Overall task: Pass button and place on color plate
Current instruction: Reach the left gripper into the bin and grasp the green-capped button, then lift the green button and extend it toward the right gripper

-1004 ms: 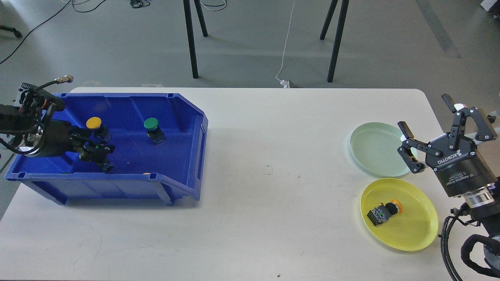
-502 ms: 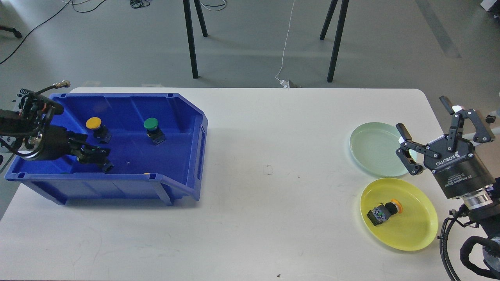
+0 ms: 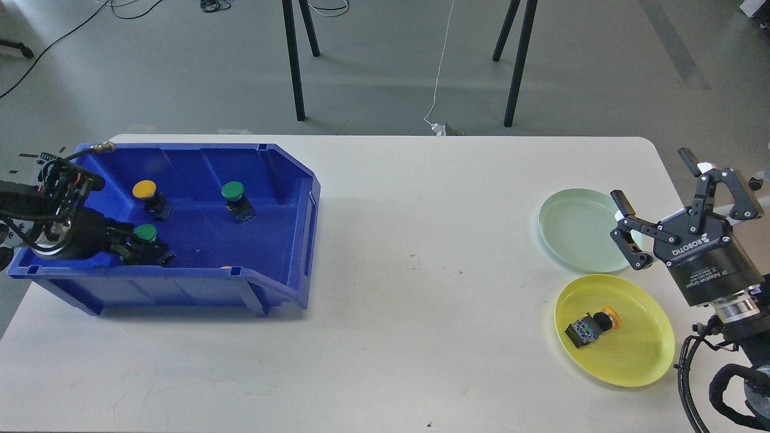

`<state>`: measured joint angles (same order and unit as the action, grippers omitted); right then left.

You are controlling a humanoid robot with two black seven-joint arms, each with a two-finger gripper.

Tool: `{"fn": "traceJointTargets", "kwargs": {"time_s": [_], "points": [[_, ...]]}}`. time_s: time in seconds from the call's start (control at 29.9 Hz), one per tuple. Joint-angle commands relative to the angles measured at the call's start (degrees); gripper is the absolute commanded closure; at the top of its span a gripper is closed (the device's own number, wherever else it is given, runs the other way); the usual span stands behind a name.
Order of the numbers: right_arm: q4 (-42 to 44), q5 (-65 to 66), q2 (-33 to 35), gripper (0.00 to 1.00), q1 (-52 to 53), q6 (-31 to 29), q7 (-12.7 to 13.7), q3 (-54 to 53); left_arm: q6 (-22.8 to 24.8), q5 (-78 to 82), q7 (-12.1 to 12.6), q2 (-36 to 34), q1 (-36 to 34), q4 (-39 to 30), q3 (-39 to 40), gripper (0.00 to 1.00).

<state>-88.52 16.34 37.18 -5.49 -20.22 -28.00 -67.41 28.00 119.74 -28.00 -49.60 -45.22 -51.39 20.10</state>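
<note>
White table (image 3: 421, 240) holds blue bin (image 3: 277, 168), left end effector (image 3: 141, 252) inside

Both arms black. Right gripper (image 3: 662, 207): black linkage fingers with visible pivot screws, white ROBOTIQ lettering on a cylindrical body, silver ring at the wrist, looped black cables below. Left gripper (image 3: 144, 249): dark, round black wrist housing, black cable bundle, brass-tipped connector on top.
</note>
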Motion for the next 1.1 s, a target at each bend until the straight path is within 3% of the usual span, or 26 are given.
{"fn": "traceJointTargets", "kwargs": {"time_s": [0.0, 0.1, 0.2, 0.5, 0.67, 0.8, 0.94, 1.07], "points": [[0.0, 0.0, 0.0, 0.04, -0.2, 0.0, 0.0, 0.0, 0.0, -0.3, 0.0, 0.0, -0.1, 0.0, 0.2, 0.41], [0.0, 0.0, 0.0, 0.04, -0.2, 0.0, 0.0, 0.0, 0.0, -0.9, 0.0, 0.2, -0.1, 0.0, 0.3, 0.59], [0.0, 0.0, 0.0, 0.04, -0.3, 0.0, 0.0, 0.0, 0.0, -1.0, 0.0, 0.2, -0.1, 0.0, 0.1, 0.84], [0.0, 0.0, 0.0, 0.04, -0.3, 0.0, 0.0, -0.4, 0.0, -8.7, 0.0, -0.8, -4.4, -4.1, 0.6, 0.87], [0.0, 0.0, 0.0, 0.04, -0.2, 0.4, 0.0, -1.2, 0.0, -32.1, 0.0, -7.3, -10.7, -11.3, 2.0, 0.87], [0.1, 0.7, 0.2, 0.04, 0.0, 1.2, 0.0, -1.3, 0.0, -56.1, 0.0, -7.2, -10.9, -17.8, 4.7, 0.87], [-0.6, 3.7, 0.8, 0.04, 1.3, 6.2, 0.0, -0.2, 0.0, -66.9, 0.0, 3.1, -5.9, -19.7, 4.7, 0.87], [-0.3, 18.3, 0.0, 0.04, 7.4, 11.3, 0.0, 3.7, 0.0, -67.7, 0.0, 14.3, 1.0, -18.1, 5.2, 0.87]]}}
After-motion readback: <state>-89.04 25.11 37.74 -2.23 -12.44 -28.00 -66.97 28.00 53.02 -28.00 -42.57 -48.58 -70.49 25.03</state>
